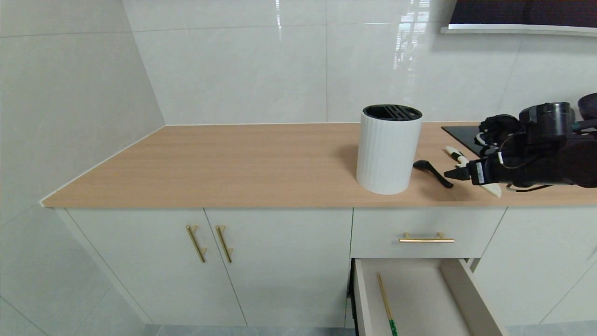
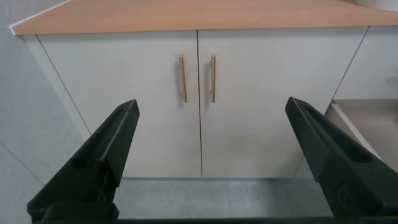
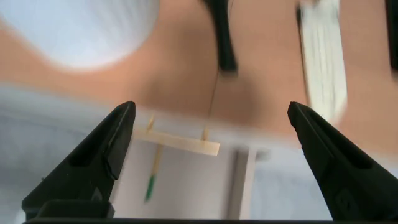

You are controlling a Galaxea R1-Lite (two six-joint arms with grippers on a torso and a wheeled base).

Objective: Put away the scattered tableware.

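- A wooden countertop (image 1: 233, 163) runs along a tiled wall and ends in a corner at the robot's left; the long stretch from that corner to the holder is bare wood; its front edge overhangs white cabinets.
- A white ribbed holder (image 1: 388, 151) with a black slotted top stands upright near the front edge, right of centre.
- The scattered tableware lies just right of the holder: a black spoon (image 1: 431, 171) flat on the wood, bowl towards the holder; a white-handled utensil (image 1: 454, 154) beside it, its middle covered by the right arm, so its kind is hard to tell.
- A black cooktop (image 1: 461, 135) sits behind these, cut off by the arm.
- The right gripper (image 3: 211, 149) hovers over the front edge of the countertop, above the spoon and the white utensil; its jaws are spread wide with nothing between them; its wrist view is blurred.
- Below, one shallow drawer front with a gold handle (image 1: 426, 240) is closed; the drawer (image 1: 454, 289) under it is pulled out; a pair of chopsticks (image 1: 385, 298) with green tips lies inside, near its left wall; its front end is cut off by the picture's edge.
- The left gripper (image 2: 211, 162) hangs low before the double cabinet doors (image 2: 261, 106), clear of them; its jaws are wide apart and hold nothing.
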